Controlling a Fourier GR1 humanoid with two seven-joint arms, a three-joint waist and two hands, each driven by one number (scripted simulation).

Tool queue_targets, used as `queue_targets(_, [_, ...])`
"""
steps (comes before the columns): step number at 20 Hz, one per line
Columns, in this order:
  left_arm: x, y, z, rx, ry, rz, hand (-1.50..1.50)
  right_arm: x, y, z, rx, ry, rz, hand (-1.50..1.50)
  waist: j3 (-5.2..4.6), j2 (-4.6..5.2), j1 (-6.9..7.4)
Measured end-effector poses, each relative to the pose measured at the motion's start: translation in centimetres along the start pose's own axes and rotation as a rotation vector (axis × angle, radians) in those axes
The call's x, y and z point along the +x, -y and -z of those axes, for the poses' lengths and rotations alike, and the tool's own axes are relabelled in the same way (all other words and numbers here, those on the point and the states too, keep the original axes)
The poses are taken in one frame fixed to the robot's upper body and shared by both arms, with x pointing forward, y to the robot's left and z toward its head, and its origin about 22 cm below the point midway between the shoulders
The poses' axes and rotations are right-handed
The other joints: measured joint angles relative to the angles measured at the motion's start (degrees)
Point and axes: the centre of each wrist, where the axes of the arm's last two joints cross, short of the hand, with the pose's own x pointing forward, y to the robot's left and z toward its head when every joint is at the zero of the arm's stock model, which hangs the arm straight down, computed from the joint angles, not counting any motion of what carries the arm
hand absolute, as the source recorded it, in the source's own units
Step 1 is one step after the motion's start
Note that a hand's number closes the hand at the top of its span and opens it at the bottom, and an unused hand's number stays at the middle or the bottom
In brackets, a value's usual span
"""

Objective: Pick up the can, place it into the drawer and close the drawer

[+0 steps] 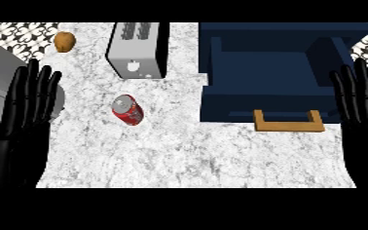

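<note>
Now, your left hand (27, 112): resting at the view's left edge, fingers straight and upright, holding nothing.
Your right hand (352, 97): resting at the right edge, fingers straight up, also empty.
Red can (126, 110): silver top, on the white counter (179, 161), left of centre, well apart from the drawer (273, 73) and from both hands.
Step in hand: the pick-up, seemingly not yet begun.
Next move: likely your left hand, which is nearer, comes over the can and curls round it.
Wooden handle (287, 122): on the drawer's near edge.
Open drawer: dark blue, nothing visible inside; you close it last.
Toaster (138, 48): silver, beyond the can.
Far left, brown lump (64, 41): alone.
</note>
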Motion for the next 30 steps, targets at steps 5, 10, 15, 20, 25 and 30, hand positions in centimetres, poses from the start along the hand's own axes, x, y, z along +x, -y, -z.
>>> queue_targets(5, [0.3,-1.3,0.5,-0.047,0.003,-0.045,-1.50,0.0,-0.5,0.6,-0.003,0.016,0.035,-1.50,-0.37,-0.29,-0.52])
queue_targets(10, [-1.6,-2.8,-0.6,0.015,-0.234,-0.076,-1.50,-1.1,0.7,-0.8,-0.079,-0.163,0.019,-1.50,-0.46,-0.28,-0.94])
queue_targets(15, [-1.3,-3.9,-0.7,0.053,-0.361,-0.085,-1.50,-0.7,1.2,-1.2,-0.116,-0.255,0.016,-1.50,-0.50,-0.39,-0.87])
queue_targets(20, [-1.5,-4.9,0.5,0.064,-0.384,-0.101,-1.50,-1.2,1.6,-1.3,-0.127,-0.278,0.012,-1.50,-0.50,-0.40,-0.86])
queue_targets(25, [-1.9,-3.9,0.8,0.057,-0.403,-0.106,-1.50,-1.8,1.9,-1.5,-0.127,-0.281,0.003,-1.50,-0.51,-0.41,-0.87])
queue_targets(30, [-2.9,-2.1,1.2,0.052,-0.436,-0.110,-1.50,-1.8,2.9,-2.7,-0.130,-0.277,0.004,-1.50,-0.50,-0.41,-0.99])
